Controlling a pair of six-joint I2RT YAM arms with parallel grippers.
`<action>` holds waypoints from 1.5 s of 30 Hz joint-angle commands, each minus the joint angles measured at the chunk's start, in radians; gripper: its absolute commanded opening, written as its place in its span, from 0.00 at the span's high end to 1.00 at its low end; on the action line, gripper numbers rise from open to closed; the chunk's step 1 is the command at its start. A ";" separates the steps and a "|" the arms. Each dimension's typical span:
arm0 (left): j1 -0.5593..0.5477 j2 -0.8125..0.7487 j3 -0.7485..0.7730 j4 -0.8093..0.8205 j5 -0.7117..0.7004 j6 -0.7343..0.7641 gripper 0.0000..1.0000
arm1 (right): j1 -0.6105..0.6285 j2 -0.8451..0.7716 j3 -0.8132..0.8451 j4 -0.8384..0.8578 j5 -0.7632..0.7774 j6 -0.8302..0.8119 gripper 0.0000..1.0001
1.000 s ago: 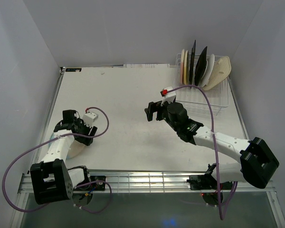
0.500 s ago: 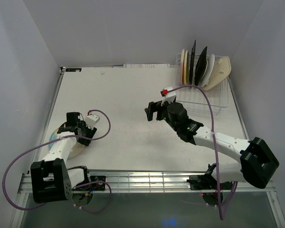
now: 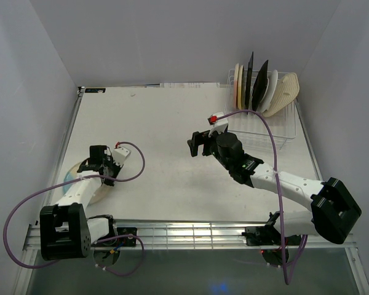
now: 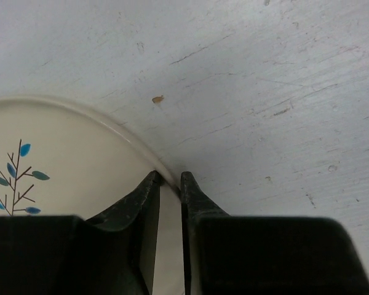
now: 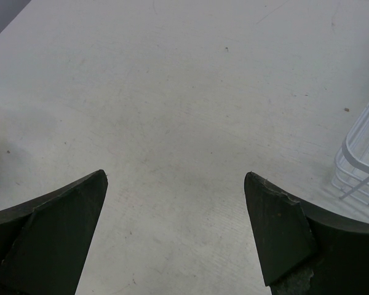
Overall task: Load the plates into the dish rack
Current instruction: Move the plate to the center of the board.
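The left pincer (image 4: 168, 179) is down at the table (image 3: 166, 123), its two jaws drawn close together astride the rim of a round cream plate (image 4: 67, 153) with a blue leaf sprig. One jaw is on the plate's inner side and the other on the table side, with the rim running into the narrow slit between them. Whether they already press on it cannot be told. The plate lies flat, mostly to the left of this pincer and under its arm. Compared with a second ago the wrist has shifted a little to the right, and a bluish sliver of the plate's edge now shows to the left of the arm. The right pincer (image 5: 175, 178) has not moved: it hangs over bare table with its jaws spread wide and nothing between them. The white wire rack (image 3: 277, 126) is beyond it and to its right, as before, and the other plates (image 3: 255, 89) stand on edge at the rack's far end
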 commanded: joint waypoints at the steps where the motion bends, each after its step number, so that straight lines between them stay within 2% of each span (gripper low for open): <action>1: 0.002 0.007 -0.025 0.021 -0.029 0.000 0.76 | 0.001 -0.026 0.018 0.038 0.022 -0.014 0.02; 2: 0.000 0.010 -0.025 0.020 -0.030 0.000 0.84 | 0.001 -0.024 0.018 0.040 0.022 -0.014 0.02; 5: -0.003 0.015 -0.022 0.015 -0.021 0.003 1.00 | 0.001 -0.024 0.018 0.038 0.022 -0.014 0.02; 18: -0.047 0.055 0.065 -0.076 0.097 0.006 1.00 | 0.001 -0.037 0.015 0.038 0.043 -0.023 0.02; 33: -0.333 0.272 0.279 -0.108 0.134 -0.168 1.00 | -0.010 -0.073 0.017 0.012 0.140 -0.054 0.02; 37: -0.435 0.355 0.390 -0.106 0.154 -0.225 1.00 | -0.029 -0.126 -0.005 0.011 0.165 -0.055 0.02; 45: -0.521 0.549 0.604 -0.100 0.227 -0.302 1.00 | -0.066 -0.242 -0.017 -0.054 0.263 -0.043 0.02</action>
